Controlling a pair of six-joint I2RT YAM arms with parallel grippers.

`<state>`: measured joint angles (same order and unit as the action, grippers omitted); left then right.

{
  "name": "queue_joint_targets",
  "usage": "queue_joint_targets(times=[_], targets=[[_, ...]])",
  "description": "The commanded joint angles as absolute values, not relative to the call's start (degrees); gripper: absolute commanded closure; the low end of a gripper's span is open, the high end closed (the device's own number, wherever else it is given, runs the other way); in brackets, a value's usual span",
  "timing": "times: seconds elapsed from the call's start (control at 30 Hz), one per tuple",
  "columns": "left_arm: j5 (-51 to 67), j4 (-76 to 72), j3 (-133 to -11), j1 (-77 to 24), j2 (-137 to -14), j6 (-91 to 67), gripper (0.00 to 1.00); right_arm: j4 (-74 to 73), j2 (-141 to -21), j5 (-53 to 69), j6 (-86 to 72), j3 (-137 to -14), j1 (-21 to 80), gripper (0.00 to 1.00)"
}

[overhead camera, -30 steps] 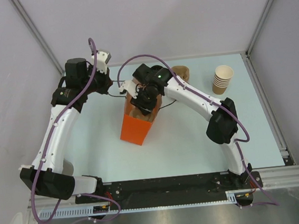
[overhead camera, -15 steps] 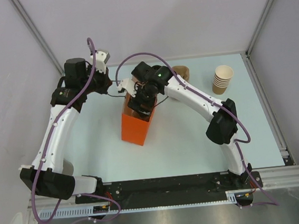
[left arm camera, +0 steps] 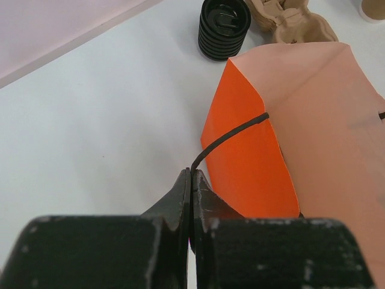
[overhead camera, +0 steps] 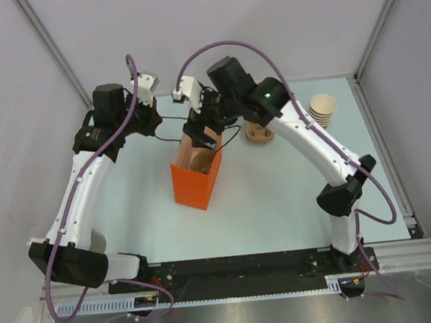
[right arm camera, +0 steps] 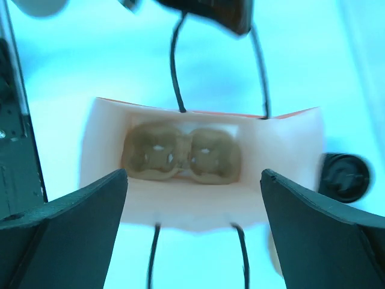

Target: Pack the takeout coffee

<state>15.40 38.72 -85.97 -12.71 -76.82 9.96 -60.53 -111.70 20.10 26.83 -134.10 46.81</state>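
left hand [left arm camera: 190, 180] clenched on cord handle [left arm camera: 231, 133] of orange bag [overhead camera: 192, 187] | right hand [right arm camera: 192, 183] released wide above bag mouth | cup carrier [right arm camera: 180, 152] on bag floor below it | takeout coffee: cannot tell where

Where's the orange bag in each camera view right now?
Top external: orange bag standing just left of centre.
Left wrist: right half, orange side facing the camera.
Right wrist: centre, open mouth seen from above.
Shared landmark: its black cord handle.

Table [overhead camera: 280, 201] with bag [overhead camera: 195, 186], cups [overhead camera: 321, 113], seemingly lids [left arm camera: 224, 27]
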Motion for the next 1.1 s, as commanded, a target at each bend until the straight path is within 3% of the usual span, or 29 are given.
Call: queue_joint_targets(times=[0.0,0.23,0.37,0.57,0.9,1.07], targets=[[17.31,40.08,-88.15,-12.3,-76.73,9.49,0.97,-58.53,-103.02,21.71,27.42,-136.76,46.58,0.02],[18.63,43.15,-92.19,-12.3,-78.57,10.9,0.93,-55.38,-89.33,19.52,32.15,-124.04,45.53,0.02],[19.16,44.21,-93.34,-12.3,-79.36,10.9,0.93,-48.28,-82.64,16.53,35.32,-107.46,44.83,0.03],[20.04,45.44,-94.48,-12.3,-80.33,10.37,0.93,-38.77,-75.86,11.87,40.59,-92.31,43.25,0.05],[20.74,45.88,-95.01,-12.3,-80.86,9.67,0.93,-34.28,-75.14,15.64,43.76,-90.35,39.38,0.12],[20.57,46.32,-95.54,-12.3,-81.47,9.67,0.93,-35.68,-75.23,19.94,44.3,-90.18,39.46,0.3]])
